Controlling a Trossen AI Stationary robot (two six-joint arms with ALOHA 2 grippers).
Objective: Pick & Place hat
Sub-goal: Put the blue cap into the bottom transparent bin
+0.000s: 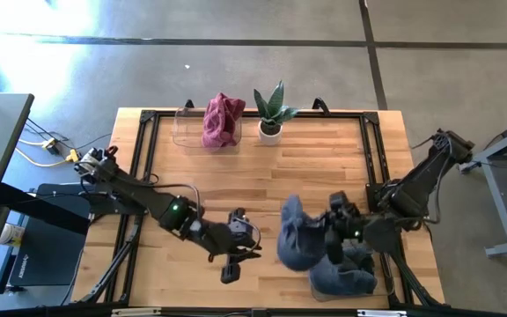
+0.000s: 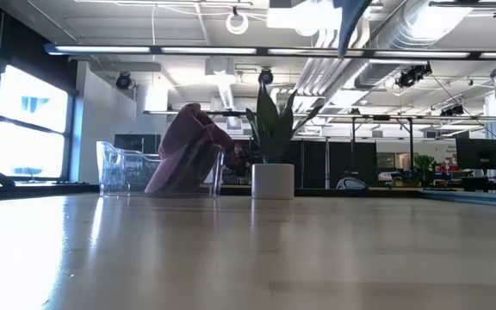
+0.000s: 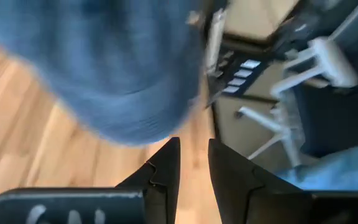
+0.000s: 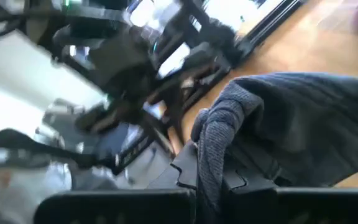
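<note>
Gripping blue hat (image 1: 299, 236), right gripper (image 1: 331, 231)

Around the potted plant (image 1: 270, 113), bare wood lies open toward the near edge. The clear bin (image 1: 202, 129) stands just beside it; both arms crowd the near side.

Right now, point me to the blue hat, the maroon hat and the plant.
blue hat (image 1: 296, 236), high view, on its raised folded body.
maroon hat (image 1: 222, 121), high view, middle of the crumpled fabric.
plant (image 1: 271, 106), high view, on the leaves above the white pot.
</note>
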